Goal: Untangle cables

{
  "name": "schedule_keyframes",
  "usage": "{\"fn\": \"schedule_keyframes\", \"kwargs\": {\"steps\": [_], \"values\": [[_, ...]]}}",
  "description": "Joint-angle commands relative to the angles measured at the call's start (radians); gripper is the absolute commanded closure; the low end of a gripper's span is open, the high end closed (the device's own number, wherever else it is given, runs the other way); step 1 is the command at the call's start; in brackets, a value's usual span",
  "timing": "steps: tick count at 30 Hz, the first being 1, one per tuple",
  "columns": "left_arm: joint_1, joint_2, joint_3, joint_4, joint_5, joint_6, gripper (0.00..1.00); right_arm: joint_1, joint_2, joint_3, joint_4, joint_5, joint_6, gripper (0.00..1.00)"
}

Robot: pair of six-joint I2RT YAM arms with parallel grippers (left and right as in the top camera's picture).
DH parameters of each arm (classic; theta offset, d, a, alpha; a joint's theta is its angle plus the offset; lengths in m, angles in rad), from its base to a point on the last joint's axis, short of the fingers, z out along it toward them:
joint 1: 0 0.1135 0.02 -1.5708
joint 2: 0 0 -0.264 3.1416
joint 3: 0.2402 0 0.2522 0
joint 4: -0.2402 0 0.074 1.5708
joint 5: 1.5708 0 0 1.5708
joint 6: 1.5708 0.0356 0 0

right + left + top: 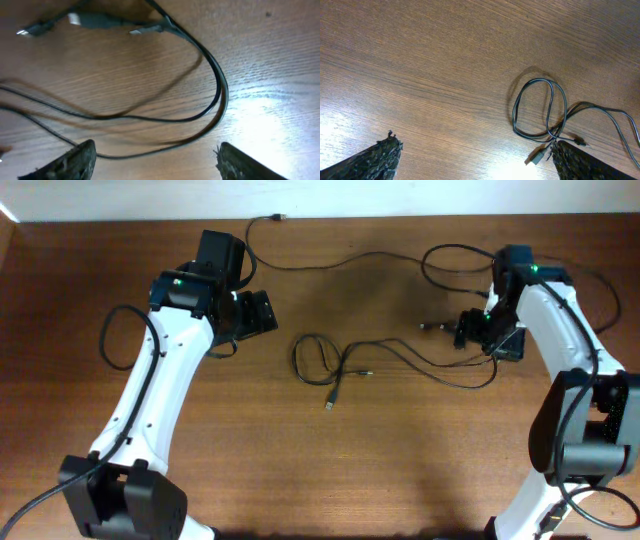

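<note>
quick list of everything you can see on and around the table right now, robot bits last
thin black flexible cables: a few, exact count unclear where they cross; black; spread over the table's middle, far side and right side, one looped at the centre
small connector plugs: several; dark or metallic; at the cable ends, one near the centre, one by the far edge
brown wooden table: one; brown; under everything
robot arms: two; white and black; one at each side
left gripper: one; black; open, above bare wood beside the loop
right gripper: one; black; open, over cables at the right
</note>
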Motion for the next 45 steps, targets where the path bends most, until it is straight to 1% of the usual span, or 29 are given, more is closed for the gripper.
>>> {"fn": "schedule_keyframes", "kwargs": {"steps": [1,5,10,13,14,15,18,19,23,27,28,33,41,45], "values": [[0.001,-0.013,-0.001,-0.002,-0.011,0.013,0.01,-0.001,0.008,-0.083,0.069,0.018,0.039,0.25],[0.001,-0.013,-0.001,-0.002,-0.011,0.013,0.01,-0.001,0.008,-0.178,0.177,0.017,0.077,0.29],[0.001,-0.013,-0.001,-0.002,-0.011,0.013,0.01,-0.001,0.008,-0.237,0.270,0.018,0.092,0.32],[0.001,-0.013,-0.001,-0.002,-0.011,0.013,0.01,-0.001,0.008,-0.241,0.308,0.018,0.120,0.33],[0.001,-0.013,-0.001,-0.002,-0.011,0.013,0.01,-0.001,0.008,-0.241,0.319,0.018,0.125,0.35],[0.001,-0.013,-0.001,-0.002,-0.011,0.013,0.01,-0.001,0.008,-0.241,0.329,0.018,0.125,0.41],[0.001,-0.013,-0.001,-0.002,-0.011,0.013,0.01,-0.001,0.008,-0.241,0.351,0.019,0.143,0.78],[0.001,-0.013,-0.001,-0.003,-0.011,0.013,0.01,-0.001,0.008,-0.241,0.351,0.019,0.151,0.96],[0.001,-0.013,-0.001,-0.003,-0.011,0.016,0.01,-0.001,0.006,-0.235,0.335,0.013,0.150,0.96],[0.001,-0.013,-0.001,-0.003,-0.011,0.016,0.01,-0.001,-0.043,-0.187,0.251,-0.005,0.149,0.96],[0.001,-0.013,-0.001,-0.005,-0.011,0.016,0.01,-0.001,-0.084,-0.161,0.217,-0.029,0.141,0.96],[0.001,-0.013,-0.001,-0.020,-0.011,0.016,0.01,0.000,-0.251,-0.088,0.148,-0.116,0.138,0.96],[0.000,-0.013,-0.001,-0.021,-0.010,0.016,0.01,0.000,-0.586,0.014,0.159,-0.271,0.139,0.96],[0.001,-0.013,-0.001,-0.021,-0.010,0.016,0.01,0.000,-0.692,0.071,0.175,-0.276,0.143,0.96]]}}
